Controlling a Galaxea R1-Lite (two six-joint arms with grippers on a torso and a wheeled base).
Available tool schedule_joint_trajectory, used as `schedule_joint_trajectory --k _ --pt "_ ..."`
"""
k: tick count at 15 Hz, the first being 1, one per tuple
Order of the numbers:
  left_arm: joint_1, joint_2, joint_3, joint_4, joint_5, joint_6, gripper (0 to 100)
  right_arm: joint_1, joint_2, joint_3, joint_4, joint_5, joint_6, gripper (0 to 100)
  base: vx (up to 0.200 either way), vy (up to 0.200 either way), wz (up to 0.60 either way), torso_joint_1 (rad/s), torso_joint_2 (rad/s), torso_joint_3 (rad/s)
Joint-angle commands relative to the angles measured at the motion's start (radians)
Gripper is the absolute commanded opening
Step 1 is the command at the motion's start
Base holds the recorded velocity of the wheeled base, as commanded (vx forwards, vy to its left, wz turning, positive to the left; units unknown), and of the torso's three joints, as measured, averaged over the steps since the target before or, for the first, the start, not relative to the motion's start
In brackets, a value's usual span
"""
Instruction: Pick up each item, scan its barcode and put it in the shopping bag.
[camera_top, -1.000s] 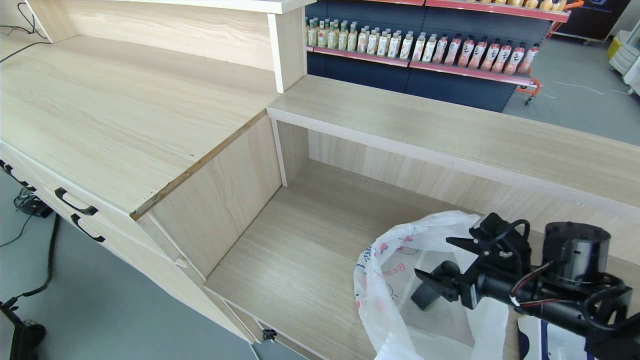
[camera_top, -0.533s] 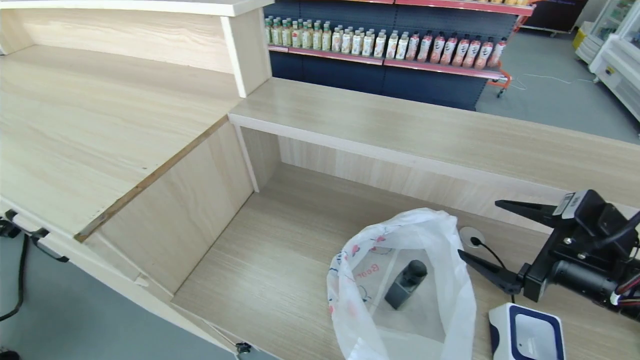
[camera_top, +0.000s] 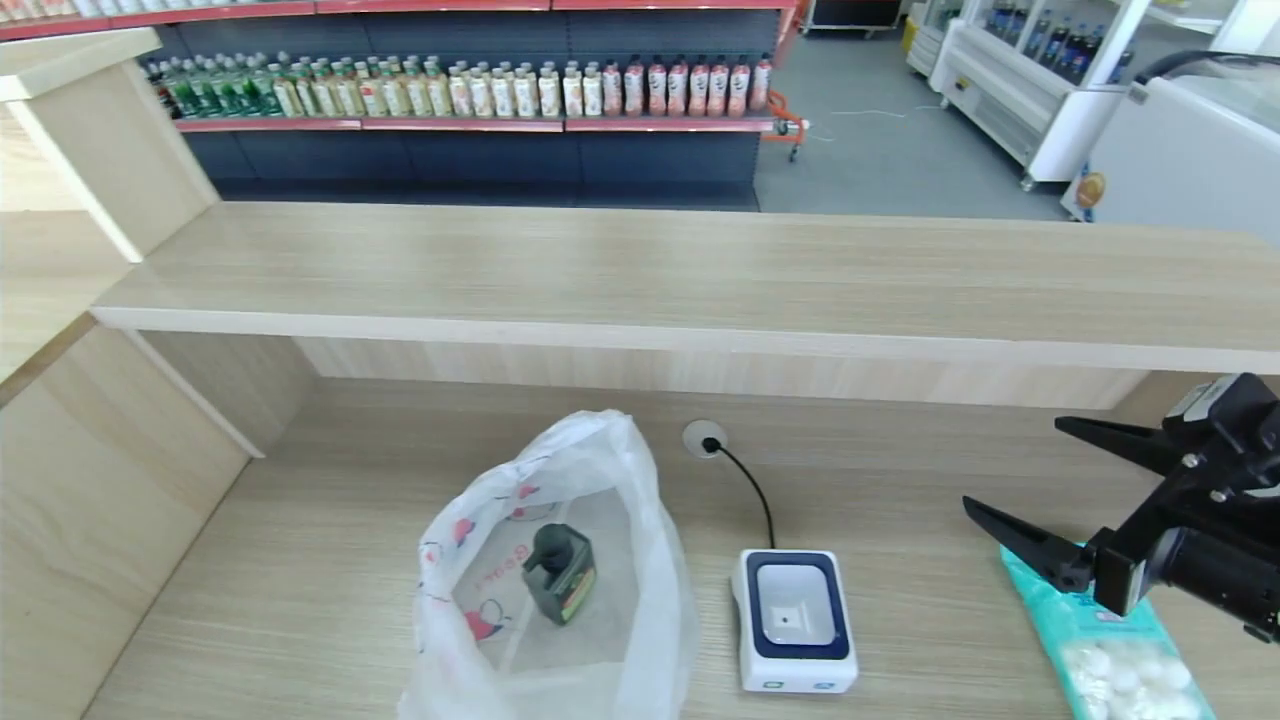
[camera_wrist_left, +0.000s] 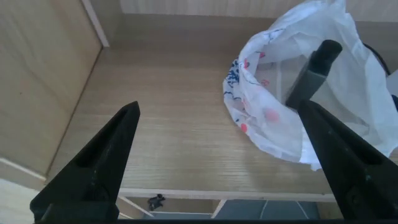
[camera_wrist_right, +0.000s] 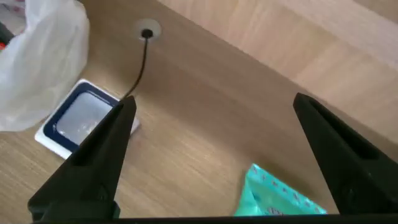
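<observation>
The white plastic shopping bag (camera_top: 640, 560) stands open on the low counter, with a dark bottle (camera_top: 561, 574) standing inside it. The bag (camera_wrist_left: 273, 118) and bottle (camera_wrist_left: 314, 68) are also in the left wrist view, beyond my open, empty left gripper (camera_wrist_left: 217, 109). The white and blue barcode scanner (camera_top: 795, 620) sits just right of the bag. My right gripper (camera_top: 1015, 465) hangs open and empty at the far right, above a teal packet (camera_top: 1110, 650) of white pieces. In the right wrist view the gripper (camera_wrist_right: 214, 102) is wide open above the counter, between the scanner (camera_wrist_right: 81, 118) and the packet (camera_wrist_right: 273, 199).
A black cable runs from a round hole (camera_top: 706, 438) in the counter to the scanner. A raised wooden ledge (camera_top: 660, 270) borders the counter at the back and a side wall (camera_top: 110, 470) on the left. Shelves of bottles (camera_top: 480, 90) stand in the room behind.
The head view has swung right. My right gripper rose from the bag, still open, and drew out to the right, now above the teal packet.
</observation>
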Motion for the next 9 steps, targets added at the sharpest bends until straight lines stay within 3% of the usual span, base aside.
schedule_joint_trajectory --k 1,4,7,9 --pt "0.000 0.000 0.000 0.000 0.000 0.000 100 -0.004 -0.005 -0.010 0.051 -0.028 0.057 100 0.000 0.000 -0.60 0.002 0.00 0.007" --pt "0.000 0.000 0.000 0.000 0.000 0.000 100 -0.046 0.020 -0.025 0.228 -0.081 0.173 100 0.000 0.000 0.00 0.000 0.00 0.000" --pt "0.000 0.000 0.000 0.000 0.000 0.000 100 -0.064 0.124 -0.027 0.254 -0.083 0.308 100 0.000 0.000 0.00 0.000 0.00 0.000" --pt "0.000 0.000 0.000 0.000 0.000 0.000 100 -0.116 0.210 -0.033 0.255 -0.083 0.315 100 0.000 0.000 0.00 0.000 0.00 0.000"
